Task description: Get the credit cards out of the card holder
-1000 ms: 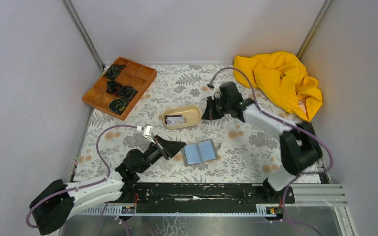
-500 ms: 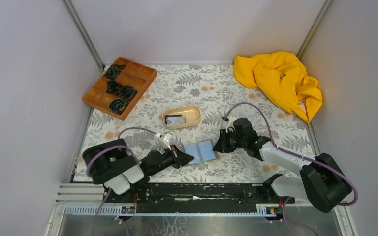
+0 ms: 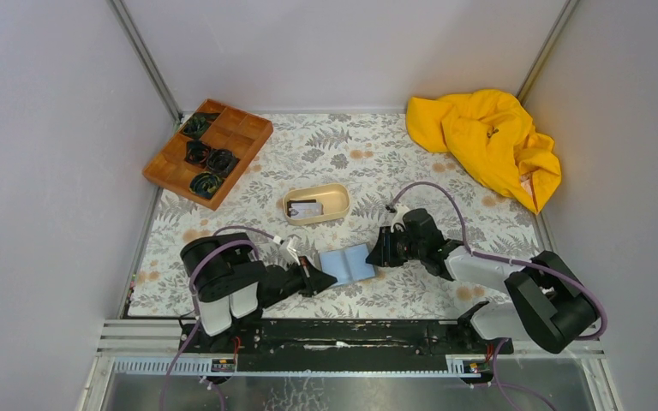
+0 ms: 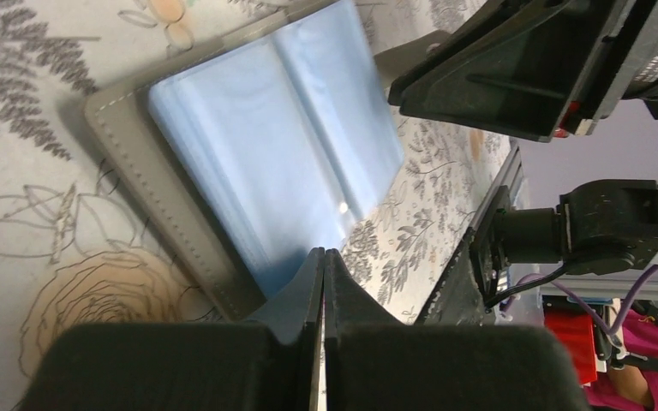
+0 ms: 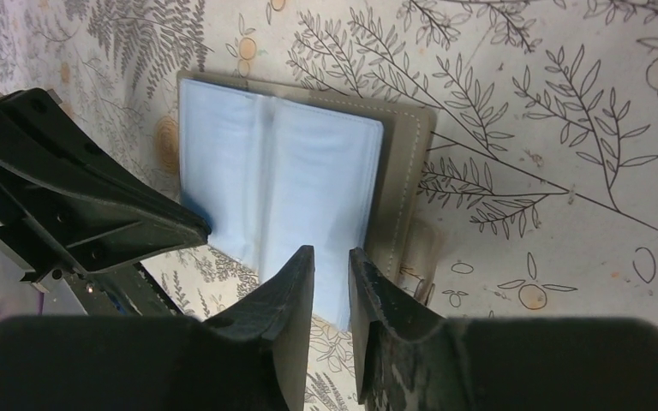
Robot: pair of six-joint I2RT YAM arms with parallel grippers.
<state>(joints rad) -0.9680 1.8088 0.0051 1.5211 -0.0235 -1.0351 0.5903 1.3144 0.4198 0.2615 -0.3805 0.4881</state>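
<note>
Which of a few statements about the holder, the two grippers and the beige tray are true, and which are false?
1. The holder lies open, blue side up. True.
2. The left gripper is wide open. False: it is shut, with its tip at the holder's edge.
3. The beige tray holds nothing. False: a grey card lies in it.
4. The right gripper is at the opposite side of the holder from the left one, slightly open. True.
</note>
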